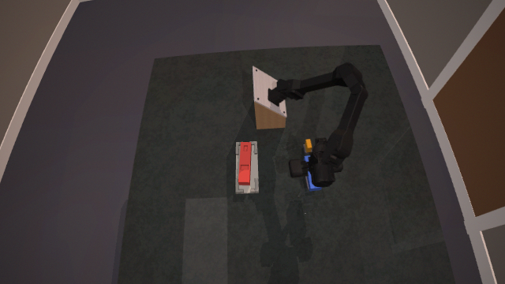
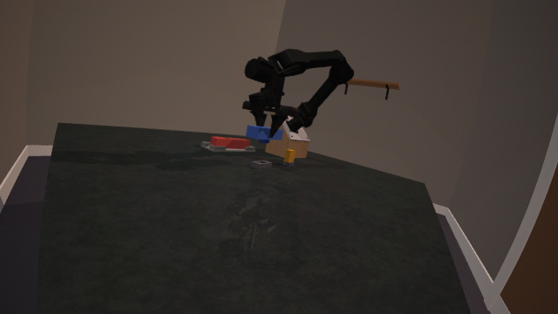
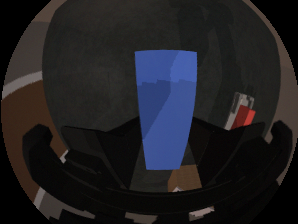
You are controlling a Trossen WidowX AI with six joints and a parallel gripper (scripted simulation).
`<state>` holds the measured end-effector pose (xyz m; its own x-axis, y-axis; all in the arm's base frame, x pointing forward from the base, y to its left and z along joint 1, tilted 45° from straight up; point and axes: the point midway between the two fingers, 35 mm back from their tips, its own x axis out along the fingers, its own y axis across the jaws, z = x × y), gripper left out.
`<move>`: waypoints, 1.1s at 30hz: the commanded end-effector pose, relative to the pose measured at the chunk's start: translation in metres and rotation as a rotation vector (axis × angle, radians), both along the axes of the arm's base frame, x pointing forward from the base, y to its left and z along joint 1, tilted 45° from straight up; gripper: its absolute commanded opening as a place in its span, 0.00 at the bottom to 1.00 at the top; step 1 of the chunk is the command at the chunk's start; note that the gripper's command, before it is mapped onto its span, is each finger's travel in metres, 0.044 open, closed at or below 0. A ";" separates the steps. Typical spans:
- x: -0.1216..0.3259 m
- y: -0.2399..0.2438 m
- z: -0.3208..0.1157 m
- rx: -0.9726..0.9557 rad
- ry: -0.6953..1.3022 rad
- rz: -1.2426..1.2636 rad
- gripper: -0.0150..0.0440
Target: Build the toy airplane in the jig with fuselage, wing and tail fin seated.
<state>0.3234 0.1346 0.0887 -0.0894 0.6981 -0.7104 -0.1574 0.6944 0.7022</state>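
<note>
End effector [image 1: 312, 167] [image 2: 266, 131] [image 3: 164, 117] grips the blue wing [image 1: 312, 185] [image 2: 257, 132] [image 3: 167, 107] above its grey holder [image 2: 261, 164]. Red fuselage [image 1: 245, 158] [image 2: 229, 142] [image 3: 243, 117] lies in the cradle [image 1: 254, 173] [image 2: 210, 148] [image 3: 233, 115]. Slippage could tilt the wing, jamming its tab at the socket [image 1: 245, 167].

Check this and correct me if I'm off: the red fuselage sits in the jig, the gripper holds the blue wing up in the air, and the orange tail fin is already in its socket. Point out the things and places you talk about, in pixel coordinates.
The orange tail fin [image 1: 308, 145] [image 2: 289, 155] isn't in its socket; the exterior view shows it standing in a small holder [image 2: 289, 164] away from the jig. The rest stands.
</note>
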 end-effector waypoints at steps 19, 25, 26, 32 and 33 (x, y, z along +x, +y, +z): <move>0.001 -0.036 0.033 0.006 -0.035 0.008 0.25; 0.006 -0.048 0.019 0.007 -0.091 0.060 0.25; 0.006 -0.050 0.017 0.007 -0.102 0.071 0.25; 0.010 -0.062 0.001 0.008 -0.168 0.137 0.25; 0.010 -0.064 -0.001 0.008 -0.179 0.148 0.25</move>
